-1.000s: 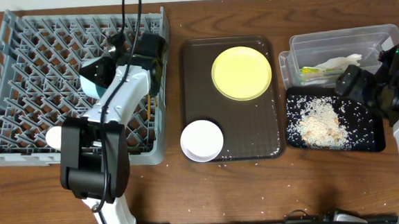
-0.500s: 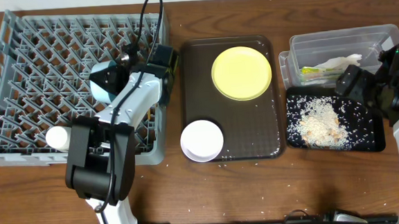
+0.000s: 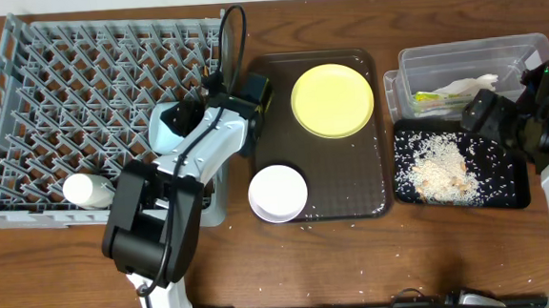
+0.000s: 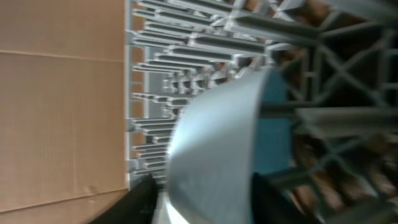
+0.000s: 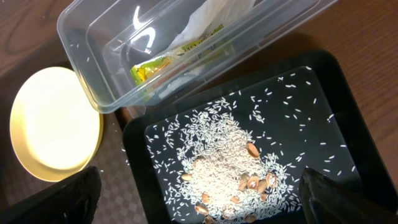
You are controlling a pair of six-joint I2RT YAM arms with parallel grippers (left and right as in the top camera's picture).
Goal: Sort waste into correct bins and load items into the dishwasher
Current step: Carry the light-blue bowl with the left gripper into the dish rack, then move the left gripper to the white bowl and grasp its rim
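Overhead: rack (image 3: 52,101) fills the left side, biggest thing by far. Brown tray (image 3: 343,178) sits mid-table w/ the plate (image 3: 332,100) at its far end and the white bowl (image 3: 277,193) at its near-left corner. Far right, the tub (image 3: 526,48) holds napkin (image 3: 471,85) + wrapper (image 3: 429,97). The black tray (image 3: 506,192) just in front of it has the rice (image 3: 438,168). R gripper (image 5: 199,190) hangs over that tray, jaws wide, nothing in them. Blue bowl (image 3: 163,132) is tipped up in the rack's right side, btwn the L gripper's (image 4: 205,199) fingers, can't tell if it's pinched or loose. Cup (image 3: 78,190) lies at the rack's near edge.
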